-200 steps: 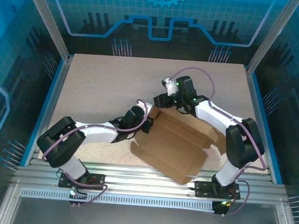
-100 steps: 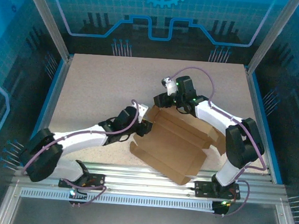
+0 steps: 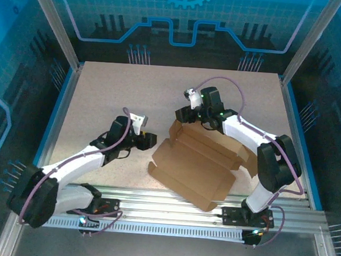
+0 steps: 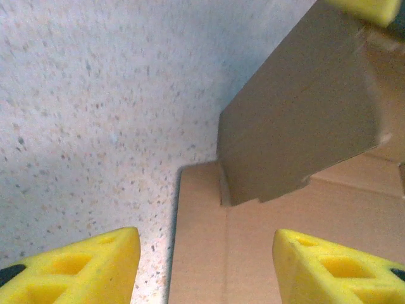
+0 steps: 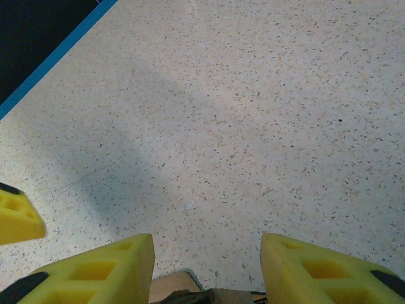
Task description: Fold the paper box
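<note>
Lying on table (image 3: pixel 102 94), front-right: paper box (image 3: pixel 197 168), back wall and left flap raised, rest flat, unfolded. Left gripper (image 3: pixel 148 139) jaws released, beside box; right gripper (image 3: pixel 183 114) jaws at rear corner, grip unclear.

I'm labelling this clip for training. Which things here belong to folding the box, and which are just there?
Part of the job:
- paper box, one flap raised
- left gripper, open, beside the box
- right gripper, open, at the raised flap

Just there:
- speckled table
- metal rail at the near edge
</note>
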Robot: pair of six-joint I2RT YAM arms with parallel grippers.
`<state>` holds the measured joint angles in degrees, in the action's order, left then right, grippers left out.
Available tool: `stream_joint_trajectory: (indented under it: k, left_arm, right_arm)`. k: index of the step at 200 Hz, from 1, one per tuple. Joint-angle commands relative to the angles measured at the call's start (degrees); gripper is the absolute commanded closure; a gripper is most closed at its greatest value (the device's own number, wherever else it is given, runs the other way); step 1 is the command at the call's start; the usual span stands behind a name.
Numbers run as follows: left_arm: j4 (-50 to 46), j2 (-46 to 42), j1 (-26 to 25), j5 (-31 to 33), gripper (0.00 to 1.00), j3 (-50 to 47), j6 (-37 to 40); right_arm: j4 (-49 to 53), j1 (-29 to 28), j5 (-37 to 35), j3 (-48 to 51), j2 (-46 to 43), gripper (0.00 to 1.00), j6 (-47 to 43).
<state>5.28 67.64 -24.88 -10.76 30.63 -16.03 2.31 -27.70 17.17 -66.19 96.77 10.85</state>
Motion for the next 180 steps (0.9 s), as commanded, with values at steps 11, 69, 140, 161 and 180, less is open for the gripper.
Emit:
stream_joint_trajectory:
  k: [11,69,140,161,180]
  left_arm:
    - [9.25,7.7,1.1,-8.48,0.41,0.92,4.64]
    - [18.76,16.71,-2.39,-10.26,0.39,5.34,3.29]
    - [15.78,23.99,-5.46,-6.47,0.41,13.81,9.03]
    - [14.45,25.88,-6.46,-5.36,0.41,15.83,10.31]
    - [13.62,27.36,-7.69,-2.9,0.43,16.9,11.44]
  right_arm:
    - [2.98,-0.49,0.52,1.42,1.58,0.52,-0.75]
    - [3.23,-0.42,2.64,1.1,1.93,0.54,0.64]
    - [1.41,0.96,7.79,1.11,2.66,0.57,3.88]
    - [0.81,1.49,9.64,1.12,3.38,0.58,5.14]
    - [-0.31,2.06,11.09,1.63,3.68,0.59,6.4]
